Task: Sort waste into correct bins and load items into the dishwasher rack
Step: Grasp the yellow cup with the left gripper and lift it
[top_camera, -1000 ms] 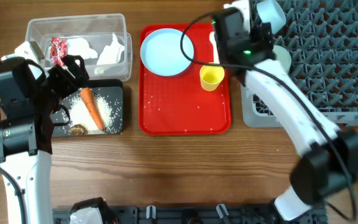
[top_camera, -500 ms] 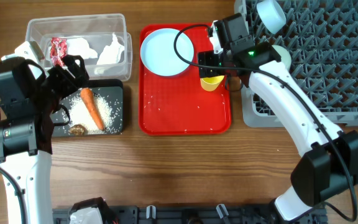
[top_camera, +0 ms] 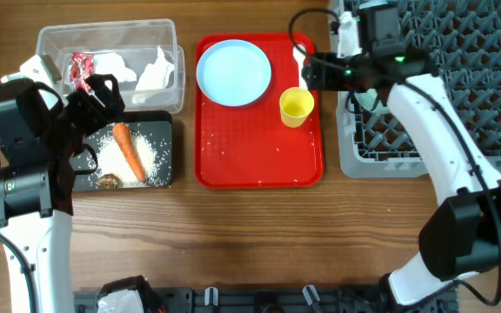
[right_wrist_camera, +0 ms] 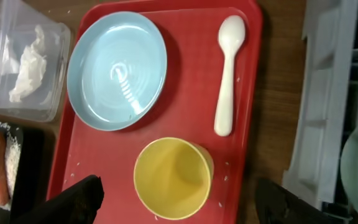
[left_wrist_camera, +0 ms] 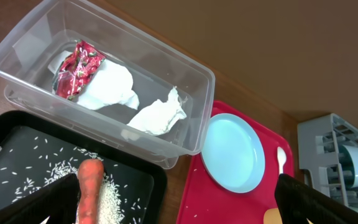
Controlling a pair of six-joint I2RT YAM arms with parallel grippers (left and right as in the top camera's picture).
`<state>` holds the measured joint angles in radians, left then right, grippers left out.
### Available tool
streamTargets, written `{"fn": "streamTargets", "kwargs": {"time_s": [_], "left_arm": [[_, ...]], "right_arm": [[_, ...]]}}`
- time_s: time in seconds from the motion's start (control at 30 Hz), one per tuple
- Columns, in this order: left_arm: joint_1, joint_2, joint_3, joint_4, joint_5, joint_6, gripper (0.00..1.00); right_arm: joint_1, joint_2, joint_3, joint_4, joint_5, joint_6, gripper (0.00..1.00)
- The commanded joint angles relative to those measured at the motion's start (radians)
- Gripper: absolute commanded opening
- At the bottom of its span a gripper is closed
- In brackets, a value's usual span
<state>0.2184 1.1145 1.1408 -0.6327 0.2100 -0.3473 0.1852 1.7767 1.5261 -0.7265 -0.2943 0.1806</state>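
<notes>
No legible text, label, brand or number in any view. Print on the red-and-white wrapper (left_wrist_camera: pixel 76 67) is too blurred to read.

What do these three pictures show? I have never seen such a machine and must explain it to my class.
Two robot arms at a wooden table, each with a two-finger gripper. One picture looks down from above; the others come from cameras on the wrists. A clear tub holds a wrapper and napkins; a black tray holds a carrot and rice. A red tray carries a pale blue plate, yellow cup and white spoon. A grey dishwasher rack stands beside it. The left gripper is open near the tub, the right gripper open over the cup. Neither holds anything.
</notes>
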Motion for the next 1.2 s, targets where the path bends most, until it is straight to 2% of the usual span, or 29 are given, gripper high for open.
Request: {"fn": "streamTargets", "kwargs": {"time_s": [0.0,0.03,0.07,0.2,0.3,0.43,0.5,0.6,0.7,0.73,0.8,0.9,0.93,1.0,1.07,1.13,1.17], "left_arm": [[0.004,0.011,0.008,0.024,0.171,-0.009,1.0],[-0.023,0.038,0.008,0.095,0.293,0.007,1.0],[-0.064,0.071,0.008,0.154,0.322,0.006,0.97],[-0.346,0.347,0.009,0.409,0.293,0.029,1.0],[-0.494,0.558,0.05,0.566,0.279,0.029,0.99],[-0.672,0.803,0.217,0.525,0.166,0.111,1.0],[-0.716,0.846,0.245,0.497,0.086,0.124,1.0],[-0.747,0.882,0.245,0.459,-0.003,0.129,0.93],[-0.748,0.928,0.245,0.464,-0.003,0.131,0.88],[-0.748,0.938,0.245,0.463,-0.003,0.131,0.84],[-0.748,0.943,0.245,0.46,-0.003,0.131,0.66],[-0.749,0.943,0.245,0.461,-0.003,0.13,0.15],[-0.749,0.943,0.245,0.46,-0.002,0.13,0.04],[-0.748,0.943,0.245,0.463,0.003,0.065,0.04],[-0.732,0.925,0.245,0.461,0.072,0.016,0.04],[-0.688,0.886,0.245,0.459,0.235,-0.029,0.04],[-0.646,0.856,0.245,0.46,0.378,-0.055,0.04]], "right_arm": [[-0.003,0.009,-0.002,0.008,-0.058,-0.024,0.81],[-0.006,0.005,0.0,0.01,-0.057,-0.024,0.81],[-0.015,-0.003,0.0,0.013,-0.057,-0.024,0.81],[-0.099,-0.096,0.004,0.021,-0.058,-0.015,0.81],[-0.184,-0.208,0.009,0.018,-0.058,-0.016,0.81],[-0.229,-0.333,0.009,-0.012,-0.053,-0.024,0.81],[-0.229,-0.339,0.009,-0.028,-0.042,-0.023,0.81],[-0.229,-0.335,0.007,-0.049,-0.039,-0.024,0.81],[-0.229,-0.334,0.007,-0.052,-0.039,-0.024,0.81],[-0.229,-0.334,0.007,-0.054,-0.039,-0.024,0.81],[-0.229,-0.333,0.007,-0.055,-0.039,-0.024,0.81],[-0.229,-0.333,0.007,-0.064,-0.039,-0.024,0.81],[-0.229,-0.333,0.007,-0.07,-0.039,-0.024,0.81],[-0.229,-0.333,0.007,-0.074,-0.039,-0.024,0.81],[-0.229,-0.333,0.007,-0.079,-0.04,-0.024,0.81],[-0.229,-0.333,0.007,-0.084,-0.048,-0.039,0.81],[-0.229,-0.328,0.007,-0.084,-0.077,-0.069,0.81]]}}
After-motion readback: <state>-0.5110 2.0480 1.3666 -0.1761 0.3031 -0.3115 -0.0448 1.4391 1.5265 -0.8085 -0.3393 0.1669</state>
